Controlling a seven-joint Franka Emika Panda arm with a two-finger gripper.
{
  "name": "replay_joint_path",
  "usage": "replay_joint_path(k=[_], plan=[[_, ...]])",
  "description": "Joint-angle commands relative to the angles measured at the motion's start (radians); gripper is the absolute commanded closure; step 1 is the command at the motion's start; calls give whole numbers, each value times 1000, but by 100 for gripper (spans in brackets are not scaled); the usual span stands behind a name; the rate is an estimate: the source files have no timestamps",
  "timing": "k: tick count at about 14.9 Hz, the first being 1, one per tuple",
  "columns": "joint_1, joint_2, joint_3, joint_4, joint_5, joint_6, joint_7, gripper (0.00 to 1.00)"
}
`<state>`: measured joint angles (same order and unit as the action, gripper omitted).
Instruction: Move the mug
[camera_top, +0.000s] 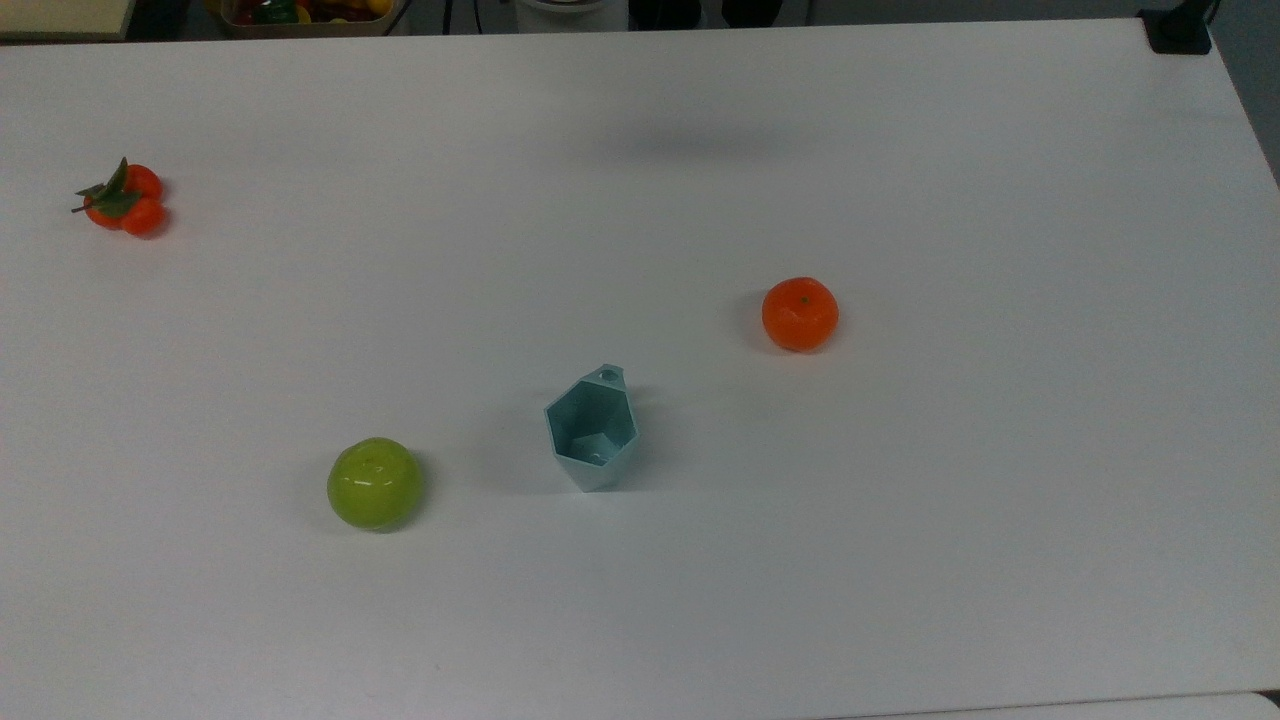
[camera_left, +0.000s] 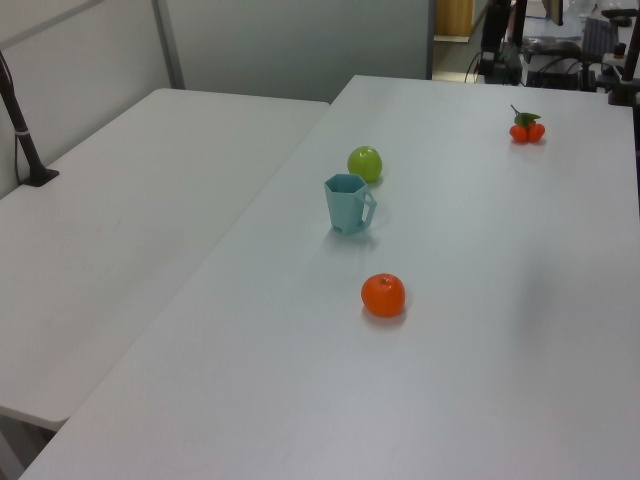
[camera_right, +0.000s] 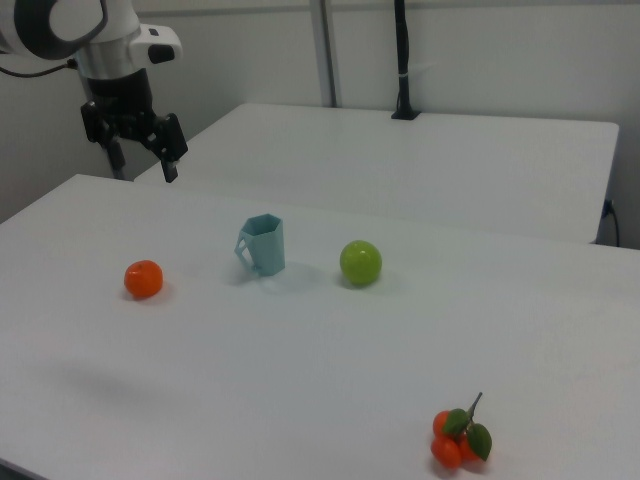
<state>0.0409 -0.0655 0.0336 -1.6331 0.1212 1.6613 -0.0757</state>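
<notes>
While we hold off from the mug, this is how things stand:

Pincer: our pincer (camera_right: 140, 152) hangs high over the counter's (camera_top: 900, 560) far edge in the right view, fingers spread apart with nothing between them.

Mug: the mug (camera_top: 592, 432) stands upright on the counter, well apart from our pincer, below it and toward the right view's right (camera_right: 263, 244). Its mouth faces up and its handle (camera_left: 367, 209) sticks out to the left view's right.

Orange: the orange (camera_right: 143, 279) (camera_top: 800, 314) lies almost straight below our pincer in the right view, nearer to it than the mug is, and apart from the mug.

Green apple: the green apple (camera_right: 360, 262) sits beyond the mug from our pincer, near the mug but not touching it.

Small oranges with leaves: the small oranges with leaves (camera_right: 458, 437) lie farthest from our pincer, near the right view's lower right corner.

Done so far: nothing we can point to; the mug is untouched on the counter and our pincer grips nothing.

Left to do: as we judge it, all of it, namely coming down to the mug, closing on its wall or handle, lifting, carrying and setting it down elsewhere.

Watch for: the orange under our path, which we reckon we should pass over.
</notes>
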Motion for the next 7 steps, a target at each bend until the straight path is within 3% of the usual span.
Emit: replay_joint_path(k=[1,7], plan=[[17,-17,-14,-21,0,17,7,0],[17,-1,-14,-13,-2,25,27,0]])
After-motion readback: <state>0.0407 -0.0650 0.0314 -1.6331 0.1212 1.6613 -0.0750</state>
